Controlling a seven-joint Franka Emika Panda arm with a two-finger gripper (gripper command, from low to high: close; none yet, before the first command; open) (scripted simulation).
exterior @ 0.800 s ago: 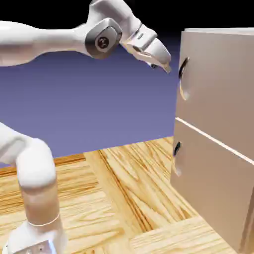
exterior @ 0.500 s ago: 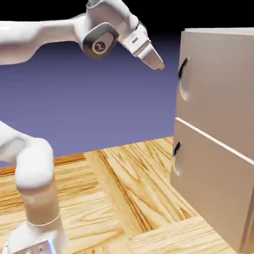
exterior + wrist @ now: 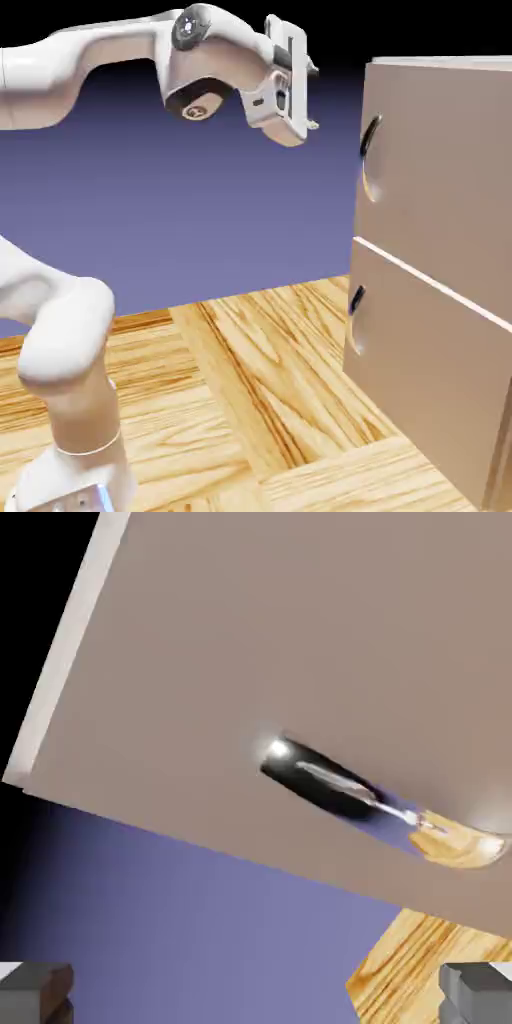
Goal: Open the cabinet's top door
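The beige cabinet (image 3: 440, 260) stands at the exterior view's right. Its top door (image 3: 450, 170) is flush and carries a curved dark handle (image 3: 368, 158) near its left edge. My gripper (image 3: 312, 97) hovers in the air left of that handle, apart from it, and is open with nothing between its fingers. In the hand view the top door (image 3: 300, 642) fills the upper part, tilted. The shiny handle (image 3: 360, 794) lies right of the middle. Both grey fingertips (image 3: 35, 994) show far apart in the bottom corners, with the gripper (image 3: 256, 1000) holding nothing.
Below the top door is the lower panel (image 3: 430, 380) with a shorter dark handle (image 3: 355, 318). A wooden table (image 3: 250, 390) runs under the arm up to the cabinet's foot. The arm's white elbow (image 3: 65, 340) rises at the lower left.
The hand has swung round from pointing down-right to pointing level at the cabinet. It has risen a little and shifted slightly left, away from the handle.
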